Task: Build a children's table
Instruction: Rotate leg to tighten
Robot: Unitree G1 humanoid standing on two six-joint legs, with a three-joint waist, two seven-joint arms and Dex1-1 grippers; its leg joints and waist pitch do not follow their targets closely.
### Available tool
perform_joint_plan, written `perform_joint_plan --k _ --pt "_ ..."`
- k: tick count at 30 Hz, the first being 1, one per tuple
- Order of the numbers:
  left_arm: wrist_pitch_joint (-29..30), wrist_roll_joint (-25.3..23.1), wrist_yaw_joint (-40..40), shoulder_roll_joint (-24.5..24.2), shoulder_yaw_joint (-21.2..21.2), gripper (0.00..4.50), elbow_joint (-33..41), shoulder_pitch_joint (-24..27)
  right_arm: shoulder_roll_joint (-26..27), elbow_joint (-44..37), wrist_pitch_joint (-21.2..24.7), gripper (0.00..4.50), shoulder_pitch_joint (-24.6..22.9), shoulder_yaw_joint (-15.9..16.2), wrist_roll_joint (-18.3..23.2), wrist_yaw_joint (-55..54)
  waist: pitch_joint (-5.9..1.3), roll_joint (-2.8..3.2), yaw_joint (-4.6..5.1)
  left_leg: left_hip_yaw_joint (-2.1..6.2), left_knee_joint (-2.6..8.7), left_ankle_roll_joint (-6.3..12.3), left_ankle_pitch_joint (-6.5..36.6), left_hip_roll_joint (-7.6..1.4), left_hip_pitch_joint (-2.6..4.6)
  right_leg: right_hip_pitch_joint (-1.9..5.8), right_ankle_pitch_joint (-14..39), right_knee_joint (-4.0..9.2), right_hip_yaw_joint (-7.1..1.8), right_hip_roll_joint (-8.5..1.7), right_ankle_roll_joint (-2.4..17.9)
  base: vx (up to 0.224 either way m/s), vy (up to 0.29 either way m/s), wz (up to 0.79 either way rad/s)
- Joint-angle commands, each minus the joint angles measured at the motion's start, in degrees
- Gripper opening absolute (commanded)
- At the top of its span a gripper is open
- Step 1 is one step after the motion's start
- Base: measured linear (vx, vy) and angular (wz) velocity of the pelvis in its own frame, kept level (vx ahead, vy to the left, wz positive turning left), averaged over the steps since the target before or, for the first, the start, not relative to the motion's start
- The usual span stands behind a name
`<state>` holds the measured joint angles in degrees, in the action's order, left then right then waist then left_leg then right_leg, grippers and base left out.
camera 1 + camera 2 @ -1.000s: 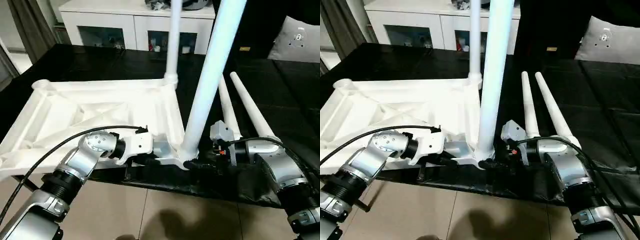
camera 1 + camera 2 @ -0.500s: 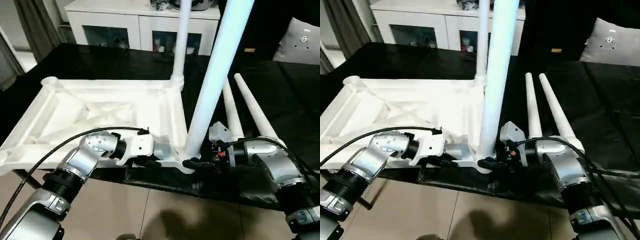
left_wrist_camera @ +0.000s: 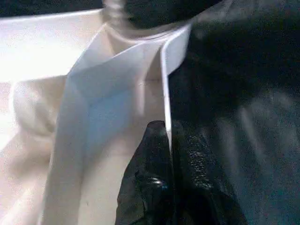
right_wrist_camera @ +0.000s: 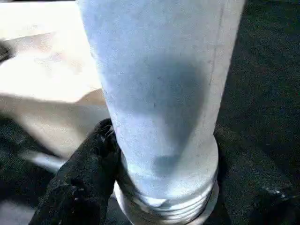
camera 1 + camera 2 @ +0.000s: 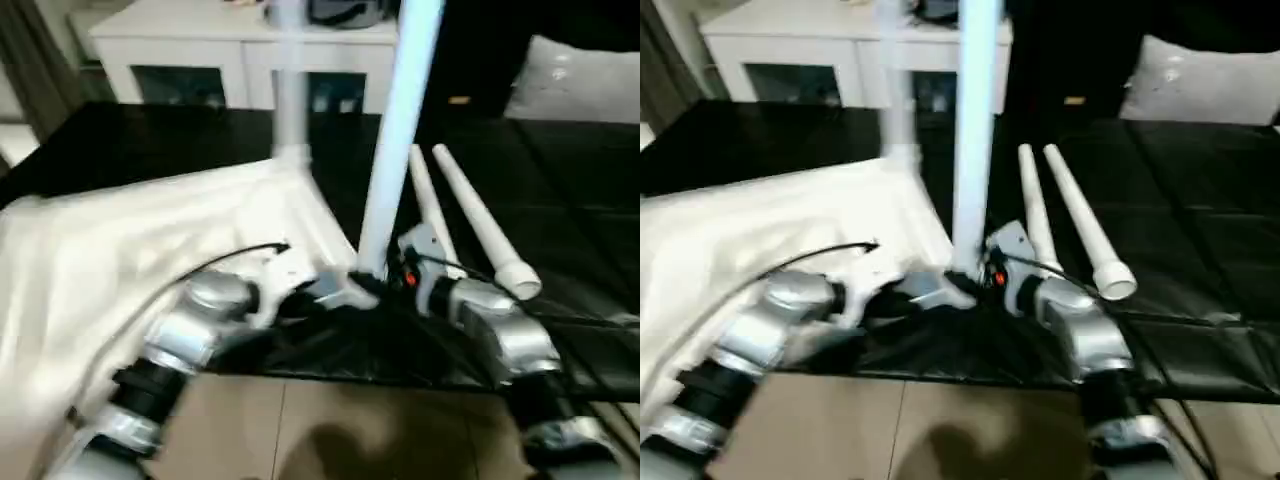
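The children's table top (image 5: 150,250) lies upside down on the black worktable. One white leg (image 5: 290,90) stands in its far corner socket. A second leg (image 5: 395,130) stands upright in the near corner socket. My right gripper (image 5: 375,285) is shut on that leg's base, with a black finger (image 4: 89,164) on each side of the tube. My left gripper (image 5: 335,295) is shut on the top's thin rim (image 3: 166,84) beside that corner. Two more legs (image 5: 470,220) lie side by side on the worktable to the right.
A white cabinet (image 5: 200,40) stands behind the worktable and a grey cushion (image 5: 580,80) sits at the back right. The worktable's front edge runs just below my grippers, with tiled floor (image 5: 330,430) beneath.
The whole picture has swung as the camera moved. My right gripper's fingers have closed in on the near leg's base. The left gripper keeps its hold on the rim.
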<state>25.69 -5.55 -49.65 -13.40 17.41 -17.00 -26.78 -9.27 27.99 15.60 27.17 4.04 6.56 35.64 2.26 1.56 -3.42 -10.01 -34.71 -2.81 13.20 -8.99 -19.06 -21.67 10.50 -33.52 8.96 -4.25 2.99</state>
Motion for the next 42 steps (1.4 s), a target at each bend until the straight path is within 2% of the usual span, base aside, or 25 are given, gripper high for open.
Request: perform_joint_plan --k 1,2,6,7,8,10,13,15,16,19,20,22,25,27,28,29,31,32,34,37,38,40,42 --pt "0.54 1.35 1.24 3.66 2.11 0.00 2.28 -0.46 2.66 1.47 -0.31 2.70 1.00 0.97 0.62 -2.29 -2.85 -0.33 -0.12 2.19 4.24 2.41 9.63 -4.52 -0.07 2.57 25.62 6.31 -4.36 -6.37 3.25 0.000 0.000 0.00" --pt "0.24 1.47 1.97 4.50 2.10 0.00 2.31 -0.55 2.66 0.90 -1.05 3.25 0.78 1.21 0.84 -1.24 -2.85 -0.37 -0.28 2.14 4.23 3.24 8.65 -4.54 -0.32 2.66 23.82 6.05 -4.49 -6.32 3.64 0.000 0.000 0.00" --pt "-0.24 0.09 2.85 4.66 2.47 0.00 2.51 -0.66 3.29 -0.70 -0.99 3.57 0.23 0.12 1.01 -0.79 -3.29 -0.29 -0.62 2.28 4.18 5.05 4.61 -4.95 -0.89 2.96 17.06 4.84 -4.81 -6.46 5.49 0.000 0.000 0.00" --pt "-1.19 -0.41 2.56 3.90 2.50 0.00 2.12 -0.80 2.81 -1.21 -1.28 3.68 -0.04 -0.08 1.10 0.13 -3.61 -0.16 -0.88 2.33 4.02 5.48 2.51 -5.20 -0.83 2.88 13.01 4.14 -4.96 -6.44 6.79 0.000 0.000 0.00" --pt "-1.69 -0.72 2.29 2.89 2.53 0.00 1.94 -0.80 2.04 -1.63 -1.82 3.76 -0.38 -0.02 1.39 1.22 -3.57 -0.14 -1.11 2.22 3.87 6.51 1.22 -5.21 -1.01 2.83 9.21 3.70 -5.01 -6.41 8.01 0.000 0.000 0.00" --pt "-2.91 -1.23 1.81 1.41 2.79 0.00 1.64 -0.79 0.99 -2.01 -2.81 3.91 -0.78 0.20 1.58 2.56 -3.50 -0.12 -1.35 2.17 3.90 6.69 1.96 -5.15 -1.03 2.91 9.66 3.79 -4.97 -6.55 8.18 0.000 0.000 0.00" --pt "-4.30 -1.39 0.32 -0.63 3.07 0.00 1.30 -0.53 -1.07 -2.71 -4.46 4.18 -1.49 0.62 1.74 5.25 -3.38 -0.16 -1.60 2.02 3.96 6.38 3.17 -5.04 -1.04 2.98 12.25 4.18 -4.96 -6.56 7.41 0.000 0.000 0.00" --pt "-7.48 -1.43 -2.99 -3.28 3.67 0.00 0.53 -0.40 -3.83 -4.18 -5.67 4.34 -2.27 0.83 2.54 9.98 -3.32 -0.18 -1.80 2.10 4.03 6.45 4.08 -5.11 -0.95 2.87 13.86 4.37 -4.93 -6.46 6.35 0.000 0.000 0.00" --pt "-9.84 -1.32 -5.14 -4.58 4.13 0.00 0.24 -0.32 -5.11 -4.65 -5.93 4.44 -2.37 0.74 2.89 12.27 -3.32 -0.44 -1.76 2.11 4.08 6.53 4.23 -5.21 -0.94 2.90 13.91 4.38 -4.98 -6.49 6.20 0.000 0.000 0.00" --pt "-12.90 -0.80 -8.65 -6.62 4.74 0.00 -0.70 -0.45 -7.52 -5.18 -6.31 4.44 -2.18 0.81 3.39 16.92 -3.30 -0.21 -1.77 2.16 4.11 6.43 4.28 -5.34 -0.94 2.85 12.97 4.11 -5.04 -6.52 6.76 0.000 0.000 0.00" --pt "-14.34 -0.92 -10.06 -7.84 5.38 0.00 -1.68 -0.83 -9.05 -5.42 -6.12 4.44 -1.85 1.28 3.70 19.71 -3.35 0.04 -1.92 2.16 4.03 6.50 4.18 -5.26 -0.94 2.88 12.55 4.03 -4.99 -6.53 7.04 0.000 0.000 0.00" --pt "-16.21 -1.24 -11.89 -9.31 6.19 0.00 -2.71 -1.21 -10.84 -5.26 -6.45 4.44 -1.26 2.02 3.51 22.59 -3.43 -0.07 -1.98 2.11 3.97 6.65 3.60 -5.34 -1.01 2.92 11.17 3.85 -5.05 -6.48 7.25 0.000 0.000 0.00" --pt "-20.15 -0.43 -16.43 -11.43 7.12 0.00 -3.97 -1.73 -13.95 -3.21 -10.11 4.44 0.60 3.52 2.76 28.20 -3.48 -0.26 -1.97 2.03 3.85 6.79 3.63 -5.19 -1.15 3.04 11.08 3.68 -4.95 -6.51 7.62 0.000 0.000 0.00" --pt "-21.01 0.08 -18.43 -11.97 7.33 0.00 -4.30 -1.95 -14.84 -2.73 -10.26 4.44 1.25 3.98 3.35 30.90 -3.46 -0.31 -2.10 1.94 3.81 7.01 3.67 -5.21 -1.07 2.96 11.73 3.76 -4.91 -6.48 7.83 0.000 0.000 0.00" --pt "-22.64 0.36 -20.83 -12.62 7.69 0.00 -4.80 -2.19 -15.71 -2.37 -10.12 4.28 1.90 4.61 3.81 33.97 -3.55 -0.62 -2.18 1.90 3.74 7.40 2.91 -5.27 -1.15 3.04 11.01 3.62 -4.90 -6.43 7.95 0.000 0.000 0.00" --pt "-22.83 0.46 -21.64 -12.84 7.84 0.00 -4.90 -2.26 -15.95 -2.22 -10.11 4.28 2.12 4.89 3.86 34.98 -3.56 -0.35 -2.40 2.00 3.72 7.70 2.53 -5.40 -1.13 2.94 10.71 3.47 -4.86 -6.44 8.21 0.000 0.000 0.00" --pt "-22.95 0.51 -22.33 -13.07 8.04 0.00 -4.92 -2.33 -16.16 -2.07 -10.11 4.16 2.30 5.22 3.84 35.90 -3.58 -0.34 -2.44 2.05 3.73 7.74 2.28 -5.63 -1.02 2.81 10.16 3.31 -4.89 -6.45 8.37 0.000 0.000 0.00" --pt "-23.46 0.38 -22.88 -13.29 8.35 0.00 -5.21 -2.54 -16.51 -1.77 -10.51 3.92 2.47 5.65 3.60 37.06 -3.58 -0.68 -2.60 2.00 3.74 7.72 2.24 -5.62 -1.04 2.85 10.35 3.23 -4.96 -6.60 8.65 0.000 0.000 0.00" --pt "-24.87 0.50 -24.08 -13.60 8.99 0.00 -6.41 -3.15 -17.44 -1.48 -10.76 3.83 2.50 7.09 3.59 40.28 -3.52 -0.55 -2.77 1.89 3.69 7.65 2.35 -5.53 -0.97 2.72 11.12 3.42 -4.94 -6.56 8.53 0.000 0.000 0.00" --pt "-26.12 0.50 -25.01 -13.56 9.21 0.00 -7.55 -3.58 -17.83 -2.06 -10.12 3.75 2.00 8.07 3.95 42.96 -3.56 -0.75 -3.19 1.85 3.67 7.60 2.18 -5.60 -0.97 2.75 11.38 3.39 -5.01 -6.60 8.14 0.000 0.000 0.00" --pt "-26.33 0.44 -25.15 -13.51 9.22 0.00 -7.75 -3.64 -17.77 -2.30 -9.83 3.47 1.79 8.21 4.03 43.27 -3.59 -0.82 -3.24 1.89 3.69 7.50 2.07 -5.64 -0.99 2.78 11.25 3.30 -5.01 -6.64 8.09 0.000 0.000 0.00" --pt "-26.51 0.40 -25.27 -13.46 9.22 0.00 -7.91 -3.70 -17.76 -2.39 -9.66 3.47 1.69 8.28 4.10 43.50 -3.57 -0.86 -3.31 1.91 3.72 7.30 2.17 -5.59 -1.03 2.84 11.84 3.42 -4.99 -6.71 7.83 0.000 0.000 0.00" --pt "-26.55 0.55 -25.33 -13.19 9.14 0.00 -8.13 -3.70 -17.39 -2.54 -8.83 3.18 1.26 8.33 4.46 43.49 -3.61 -0.85 -3.33 1.92 3.69 7.12 1.90 -5.55 -1.01 2.81 11.94 3.39 -4.97 -6.64 7.69 0.000 0.000 0.00"
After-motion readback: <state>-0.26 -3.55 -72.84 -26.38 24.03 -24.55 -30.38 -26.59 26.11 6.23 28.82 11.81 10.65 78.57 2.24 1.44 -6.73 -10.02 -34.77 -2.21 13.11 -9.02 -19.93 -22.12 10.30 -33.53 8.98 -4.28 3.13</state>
